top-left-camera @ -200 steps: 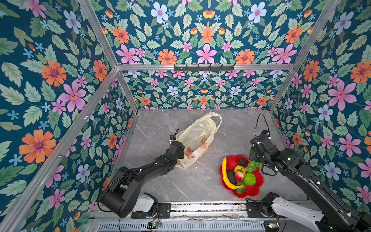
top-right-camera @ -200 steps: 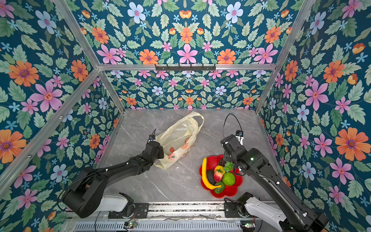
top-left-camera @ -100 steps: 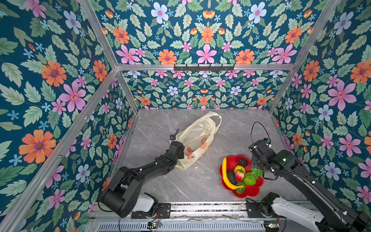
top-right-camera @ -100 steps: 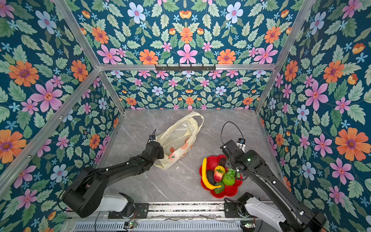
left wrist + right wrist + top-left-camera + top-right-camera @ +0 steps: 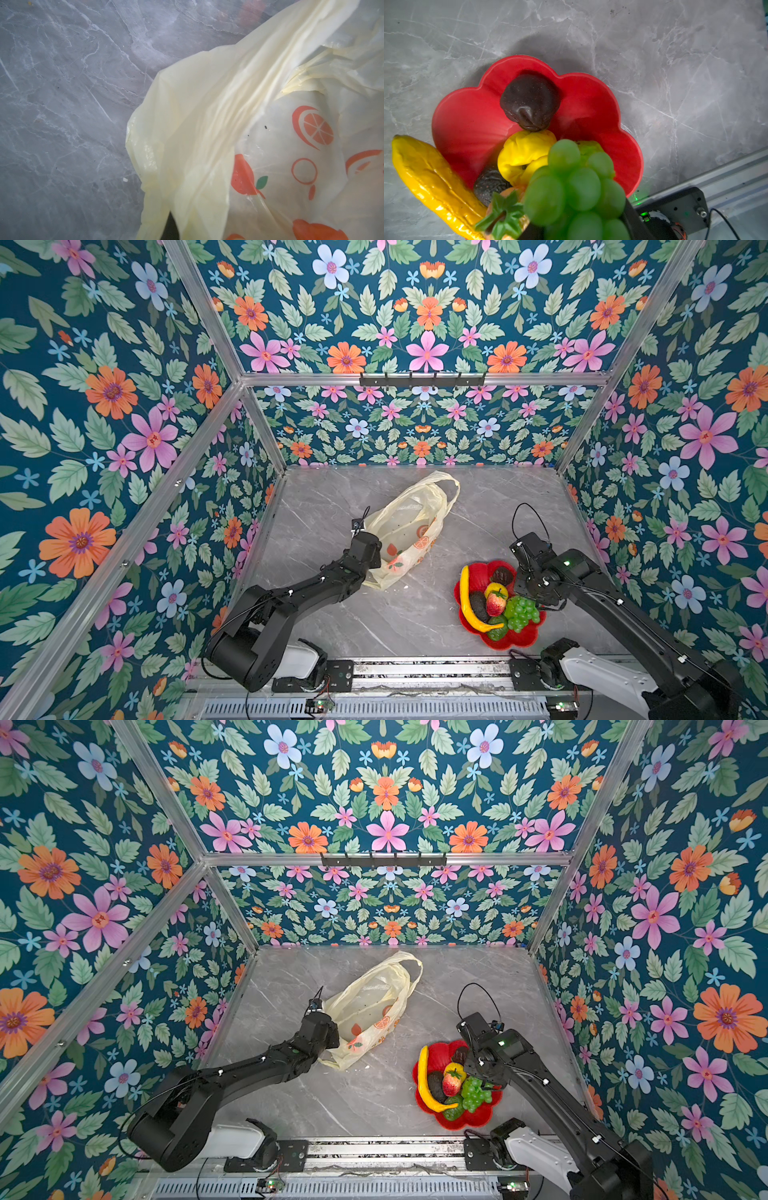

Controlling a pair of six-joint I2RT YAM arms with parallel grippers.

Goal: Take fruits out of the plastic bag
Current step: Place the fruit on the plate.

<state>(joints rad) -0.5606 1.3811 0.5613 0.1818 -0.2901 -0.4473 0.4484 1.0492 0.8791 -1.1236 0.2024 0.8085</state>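
Marble table [image 5: 415, 614]: above the red plate [image 5: 515, 641], the right tool [image 5: 528, 600] grasps the grape bunch [image 5: 521, 612]. Away from the plate, the left tool [image 5: 374, 563] pinches the plastic bag [image 5: 407, 526].

Likely lab: aluminium-framed floral walls [image 5: 424, 323]

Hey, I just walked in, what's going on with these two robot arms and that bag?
Two arms are moving toy fruit from a plastic bag onto a red plate. The left gripper pinches the bag's edge on the table; the bag lies limp and no fruit shows through it. The right gripper holds the green grape bunch low over the plate, beside the banana, strawberry, lemon and dark avocado already there.
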